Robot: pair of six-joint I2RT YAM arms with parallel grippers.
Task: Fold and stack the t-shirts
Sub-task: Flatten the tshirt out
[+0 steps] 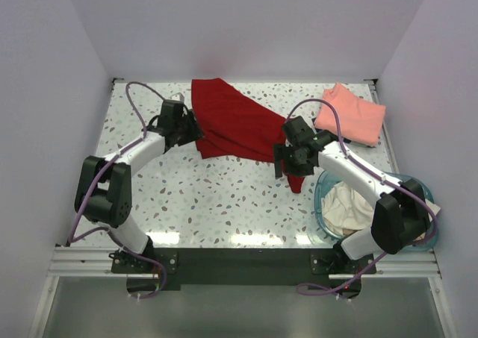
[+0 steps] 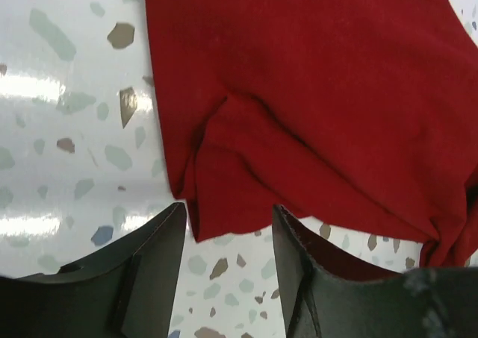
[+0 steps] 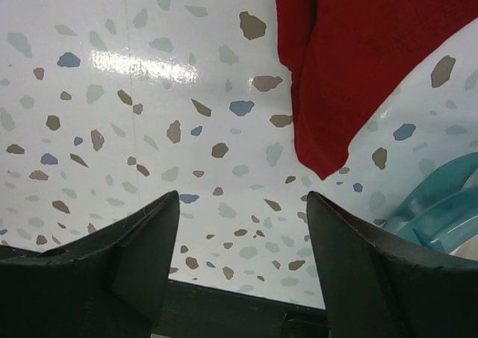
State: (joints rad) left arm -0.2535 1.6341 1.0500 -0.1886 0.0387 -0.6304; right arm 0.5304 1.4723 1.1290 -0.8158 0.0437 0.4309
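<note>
White-and-black arms (image 1: 138, 153), looping purple cables (image 1: 128, 95), black wedge-shaped end effector fingers (image 2: 149, 263)

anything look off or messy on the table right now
The dark red t-shirt lies crumpled and askew mid-table, a tail trailing toward the teal basket. The salmon-pink t-shirt looks folded at the far right.

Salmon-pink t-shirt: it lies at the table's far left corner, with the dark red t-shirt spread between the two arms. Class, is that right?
Wrong side. Top external view: the salmon-pink t-shirt lies at the far right corner of the table, the dark red t-shirt spread between left arm and right arm.
</note>
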